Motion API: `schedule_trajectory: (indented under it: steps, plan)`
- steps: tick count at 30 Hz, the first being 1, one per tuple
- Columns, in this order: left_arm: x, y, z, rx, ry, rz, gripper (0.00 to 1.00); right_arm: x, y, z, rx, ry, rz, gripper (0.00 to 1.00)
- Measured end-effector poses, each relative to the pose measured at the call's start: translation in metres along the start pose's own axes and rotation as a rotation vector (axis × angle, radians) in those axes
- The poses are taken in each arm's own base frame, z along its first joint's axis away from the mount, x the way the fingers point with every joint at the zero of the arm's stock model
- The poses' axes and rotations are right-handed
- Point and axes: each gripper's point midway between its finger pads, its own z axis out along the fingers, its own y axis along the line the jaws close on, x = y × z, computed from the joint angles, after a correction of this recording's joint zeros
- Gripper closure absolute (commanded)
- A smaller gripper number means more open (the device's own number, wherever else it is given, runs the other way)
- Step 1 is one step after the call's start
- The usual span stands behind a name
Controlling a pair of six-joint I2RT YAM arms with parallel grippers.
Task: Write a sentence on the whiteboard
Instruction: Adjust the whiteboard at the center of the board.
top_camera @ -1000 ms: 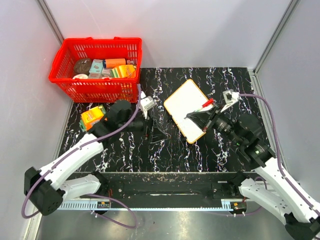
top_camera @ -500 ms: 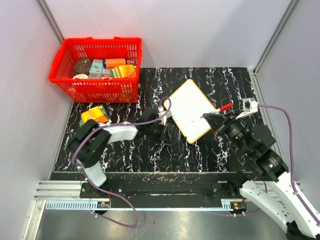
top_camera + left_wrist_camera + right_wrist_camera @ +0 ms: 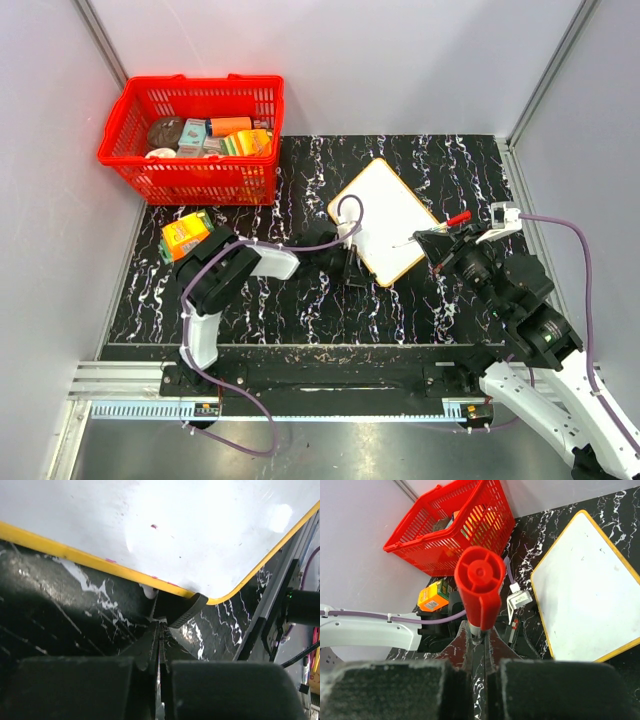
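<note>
Whiteboard [image 3: 385,215] lay flat and turned cornerwise on the black marbled table [image 3: 300,300], right of centre and well apart from the red basket [image 3: 190,140] in the far left corner. The left gripper [image 3: 161,624] had its jaws pressed together, tips right at the yellow rim [image 3: 75,555] on the board's near left side. At the board's near right edge, the right gripper [image 3: 482,636] was pinching a red marker [image 3: 479,587] between its closed jaws.

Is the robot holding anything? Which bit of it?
The right tool holds the red marker, just below its thick red end. The left tool is shut on nothing.
</note>
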Motion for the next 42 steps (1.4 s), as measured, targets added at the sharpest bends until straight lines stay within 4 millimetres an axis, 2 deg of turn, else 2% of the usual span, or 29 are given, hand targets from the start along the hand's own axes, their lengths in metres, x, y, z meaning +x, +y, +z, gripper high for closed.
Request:
schedule_trajectory:
  steps: [11,17,18,19,22,25,27,28,29,30,33,37,40,42]
  plan:
    - [-0.025,-0.015,0.039,0.036,-0.066,0.028,1.00,0.002,-0.005,-0.003,0.019,0.009,-0.017,1.00]
    - [-0.048,-0.026,0.069,0.022,-0.123,0.064,1.00,-0.001,-0.008,-0.008,0.041,0.011,-0.032,1.00]
    - [-0.060,-0.032,0.075,0.025,-0.153,0.075,1.00,-0.002,-0.008,-0.009,0.045,0.008,-0.034,1.00]
    - [-0.058,-0.030,0.081,0.020,-0.151,0.076,1.00,-0.004,-0.008,-0.010,0.045,0.006,-0.036,1.00]
    - [-0.072,-0.033,0.095,0.019,-0.188,0.093,0.99,-0.008,-0.008,-0.013,0.054,-0.002,-0.041,1.00]
    - [-0.079,-0.035,0.101,0.013,-0.209,0.103,0.93,-0.009,-0.009,-0.015,0.059,-0.005,-0.041,1.00]
    - [-0.078,-0.034,0.101,0.010,-0.211,0.114,0.84,-0.008,-0.010,-0.016,0.062,0.000,-0.042,1.00]
    - [-0.077,-0.035,0.099,0.014,-0.219,0.123,0.79,-0.007,-0.010,-0.017,0.064,0.002,-0.043,1.00]
    - [-0.073,-0.035,0.094,0.014,-0.221,0.129,0.66,-0.007,-0.010,-0.017,0.065,0.003,-0.044,1.00]
    - [-0.068,-0.034,0.087,0.007,-0.219,0.134,0.59,-0.007,-0.010,-0.017,0.066,0.003,-0.044,1.00]
    - [-0.047,-0.035,0.051,-0.026,-0.204,0.154,0.39,-0.007,-0.010,-0.017,0.065,0.004,-0.049,1.00]
    - [-0.039,-0.041,0.004,-0.080,-0.221,0.186,0.29,-0.006,-0.011,-0.015,0.067,0.007,-0.051,1.00]
    - [-0.052,-0.042,-0.023,-0.147,-0.268,0.203,0.27,-0.006,-0.011,-0.015,0.069,0.011,-0.052,1.00]
    - [-0.061,-0.032,-0.033,-0.222,-0.297,0.205,0.25,-0.005,-0.011,-0.014,0.070,0.012,-0.052,1.00]
